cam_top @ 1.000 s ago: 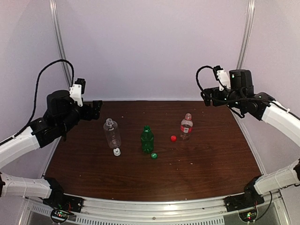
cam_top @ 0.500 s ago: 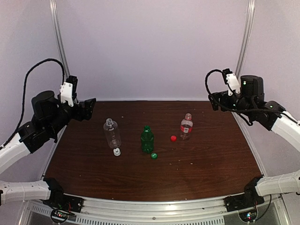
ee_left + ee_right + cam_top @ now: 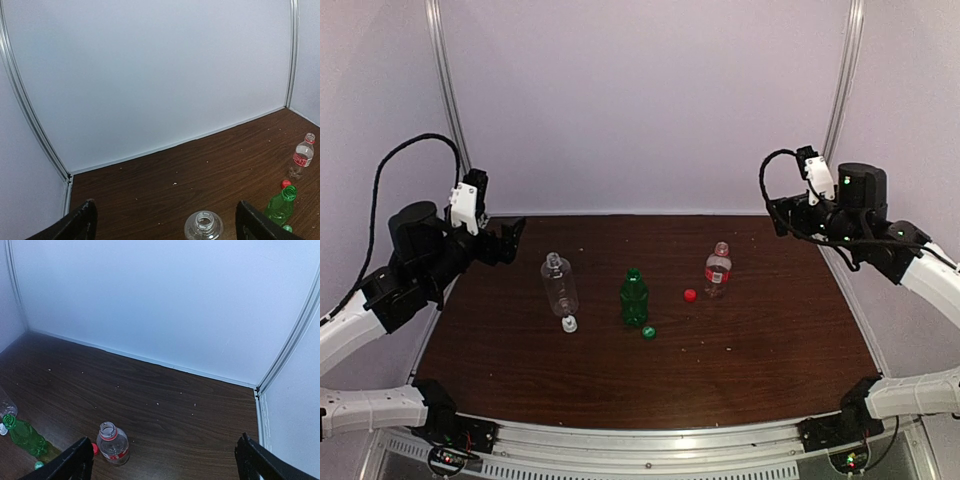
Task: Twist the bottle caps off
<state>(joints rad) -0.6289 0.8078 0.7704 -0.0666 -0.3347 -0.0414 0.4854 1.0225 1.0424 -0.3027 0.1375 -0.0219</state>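
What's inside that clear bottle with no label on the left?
Nothing visible: the clear bottle looks empty, its mouth open and capless in the left wrist view. That view cuts off its lower part, so the bottom is unconfirmed. The white cap lies by its base.

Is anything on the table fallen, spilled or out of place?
Nothing stands out. The clear bottle, green bottle and red-label bottle stand upright and open; the white cap, green cap and red cap lie on the table beside them.
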